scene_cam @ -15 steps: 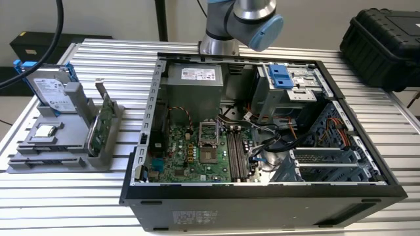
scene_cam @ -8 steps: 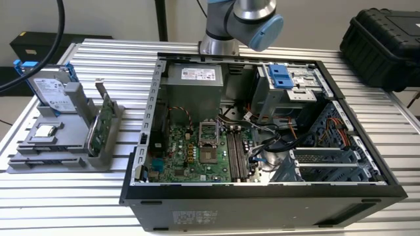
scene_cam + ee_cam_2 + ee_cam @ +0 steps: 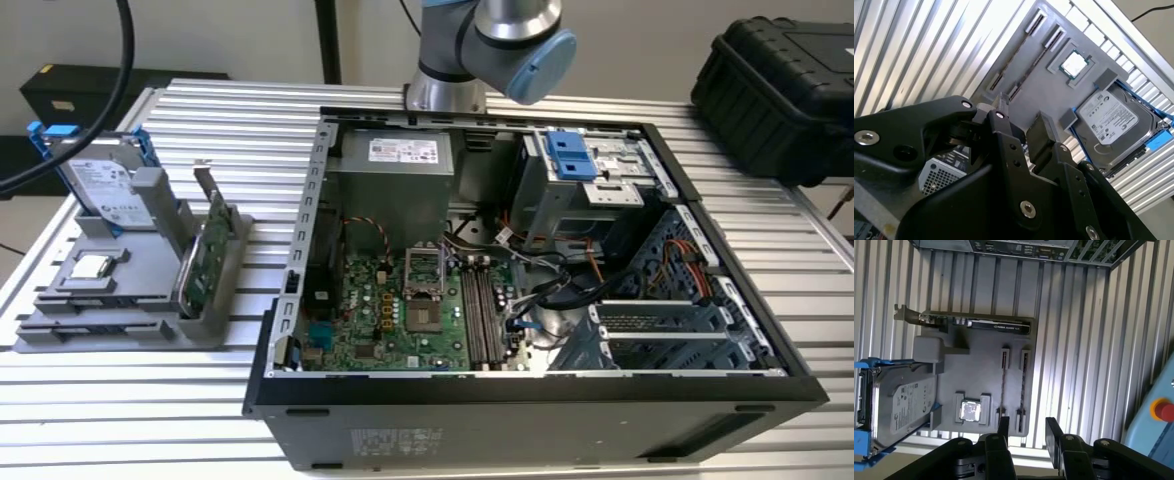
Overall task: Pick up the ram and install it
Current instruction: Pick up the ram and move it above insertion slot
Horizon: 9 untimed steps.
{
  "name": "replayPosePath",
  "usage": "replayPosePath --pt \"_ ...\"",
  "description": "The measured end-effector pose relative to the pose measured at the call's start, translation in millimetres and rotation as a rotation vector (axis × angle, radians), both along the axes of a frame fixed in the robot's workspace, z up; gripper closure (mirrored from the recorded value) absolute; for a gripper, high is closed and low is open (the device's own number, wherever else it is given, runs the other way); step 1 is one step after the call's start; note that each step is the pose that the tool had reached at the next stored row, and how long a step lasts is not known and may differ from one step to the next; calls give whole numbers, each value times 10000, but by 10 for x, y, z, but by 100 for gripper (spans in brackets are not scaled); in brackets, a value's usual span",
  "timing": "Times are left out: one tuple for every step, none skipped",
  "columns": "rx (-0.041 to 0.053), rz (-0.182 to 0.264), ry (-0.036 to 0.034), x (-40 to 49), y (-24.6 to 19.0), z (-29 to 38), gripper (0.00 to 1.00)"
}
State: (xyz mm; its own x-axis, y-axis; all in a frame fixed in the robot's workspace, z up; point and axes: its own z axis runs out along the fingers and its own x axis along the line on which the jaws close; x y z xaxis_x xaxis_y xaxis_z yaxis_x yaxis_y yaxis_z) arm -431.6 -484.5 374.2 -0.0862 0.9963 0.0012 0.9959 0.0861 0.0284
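Note:
Two thin dark sticks, the ram (image 3: 1003, 385), stand on edge side by side in the slots of a grey holder tray (image 3: 981, 365); they also show in the second wrist view (image 3: 1016, 50). My gripper (image 3: 1028, 432) hangs above the tray's end near those slots, apart from them. It is open, its black fingers (image 3: 1003, 427) spread with nothing between them, as the second wrist view (image 3: 1021, 120) also shows. In the exterior view the tray (image 3: 120, 310) lies to the left of the open computer case (image 3: 534, 400), whose motherboard has long slots (image 3: 483, 310).
On the tray are a silver drive with blue rails (image 3: 899, 400), a green card with a metal bracket (image 3: 974, 322) and a processor chip (image 3: 970, 411). A black hard case (image 3: 787, 90) stands at the back right. A red button (image 3: 1164, 411) sits beside the ribbed table.

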Motion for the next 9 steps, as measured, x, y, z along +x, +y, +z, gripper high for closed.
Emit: replayPosePath --pt "0 0 0 0 0 -5 0" --pt "0 0 0 0 0 -11 0" --pt "1 0 -1 0 0 -17 0" --pt "0 0 -1 0 0 -23 0" --pt "0 0 0 0 0 -28 0" --pt "0 0 0 0 0 -33 0" --pt "0 -1 0 0 0 -39 0" --pt "0 0 0 0 0 -44 0" --pt "0 0 -1 0 0 -51 0"
